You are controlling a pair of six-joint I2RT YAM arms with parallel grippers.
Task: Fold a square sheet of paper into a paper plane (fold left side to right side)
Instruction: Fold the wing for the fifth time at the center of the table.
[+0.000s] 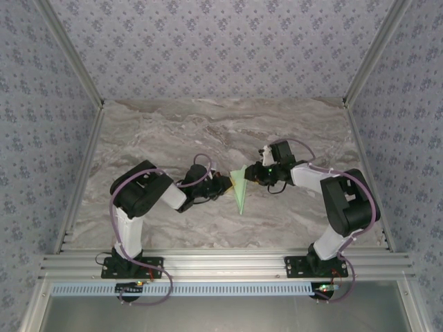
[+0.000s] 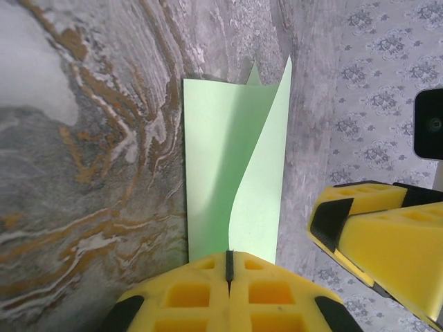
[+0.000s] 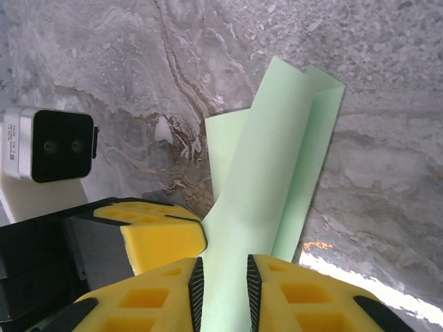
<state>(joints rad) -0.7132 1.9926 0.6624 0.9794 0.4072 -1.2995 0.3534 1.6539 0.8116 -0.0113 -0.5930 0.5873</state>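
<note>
Marbled table [image 1: 173, 131]: left gripper [image 2: 229, 261] pinches creased mint paper plane [image 2: 208, 152] (right gripper [image 3: 223, 271]: hold unclear).

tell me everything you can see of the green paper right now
The paper is thin, pale mint green and unmarked, folded into a long narrow shape with a visible crease and overlapping layers. One flap curls up off the marble table, while the rest seems to lie flat between the two arms. The left end effector is shut on its near edge. The right end effector has its pads apart, with the paper running between them.
</note>
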